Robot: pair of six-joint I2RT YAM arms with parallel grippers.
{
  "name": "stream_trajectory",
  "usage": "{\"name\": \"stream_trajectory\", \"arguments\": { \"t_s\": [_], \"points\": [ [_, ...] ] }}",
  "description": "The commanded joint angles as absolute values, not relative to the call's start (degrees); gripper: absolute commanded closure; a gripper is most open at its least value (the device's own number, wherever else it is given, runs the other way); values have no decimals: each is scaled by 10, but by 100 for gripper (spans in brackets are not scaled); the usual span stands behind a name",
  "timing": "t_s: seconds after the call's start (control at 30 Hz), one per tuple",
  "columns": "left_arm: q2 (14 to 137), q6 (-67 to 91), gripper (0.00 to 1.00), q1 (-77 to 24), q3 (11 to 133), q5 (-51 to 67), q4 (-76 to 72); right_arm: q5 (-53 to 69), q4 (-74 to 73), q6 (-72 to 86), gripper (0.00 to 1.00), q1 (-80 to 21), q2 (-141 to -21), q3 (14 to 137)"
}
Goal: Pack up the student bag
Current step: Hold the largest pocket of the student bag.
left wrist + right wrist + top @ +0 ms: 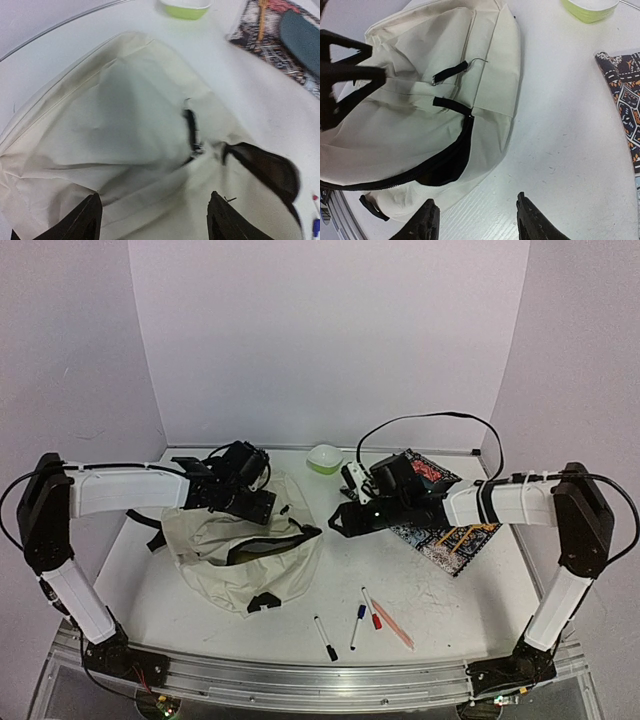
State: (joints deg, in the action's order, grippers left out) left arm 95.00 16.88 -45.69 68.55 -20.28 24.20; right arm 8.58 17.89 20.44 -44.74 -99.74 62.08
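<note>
Spread left tool (155, 220) hovers over student bag (240, 560); spread right tool (479, 220) beside it.

no text, label or number can be read on anything here.

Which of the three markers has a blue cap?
The blue-capped marker is the middle one, between the black-capped marker on its left and the red-capped marker on its right.

White table (430, 580), lightly scuffed. Cream student bag (235, 560) slumped left of centre, zipper gaping. Lime-green bowl (324, 458) at far edge. Patterned book (450, 535) on the right. Toward the near edge: black-capped marker (325, 637), blue-capped marker (358, 626), red-capped marker (371, 608), pink stick (391, 624).
</note>
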Motion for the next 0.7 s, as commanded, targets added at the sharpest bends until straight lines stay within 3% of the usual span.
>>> {"name": "stream_trajectory", "arguments": {
  "t_s": [0.0,0.4,0.67],
  "points": [
    [900,170,30,-490,677,-135,233,108,168,187,46,-429,-998,652],
    [895,213,62,-564,561,-86,194,145,166,181,46,-428,-1072,729],
    [906,232,61,-604,497,-148,142,169,160,177,46,-429,-1129,782]
  ]
}}
